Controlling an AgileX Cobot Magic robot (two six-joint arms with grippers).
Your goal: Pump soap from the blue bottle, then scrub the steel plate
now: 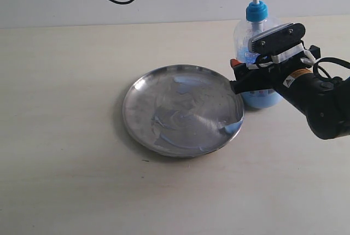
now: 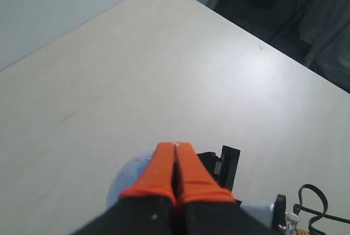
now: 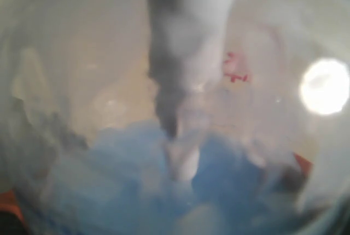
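Exterior view: right gripper (image 1: pixel 243 75) clamps the blue bottle (image 1: pixel 249 33) beside the steel plate (image 1: pixel 143 84); left gripper (image 2: pixel 175 165) closed

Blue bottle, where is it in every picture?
Exterior view: blue bottle stands upper right, beside the steel plate, behind the right pincer.
Left wrist view: only a pale blue curve under the shut left pincer, maybe its pump; cannot tell.
Right wrist view: it fills the whole blurry picture.
Shared landmark: the right pincer around the bottle, orange tips showing in the right wrist view too.
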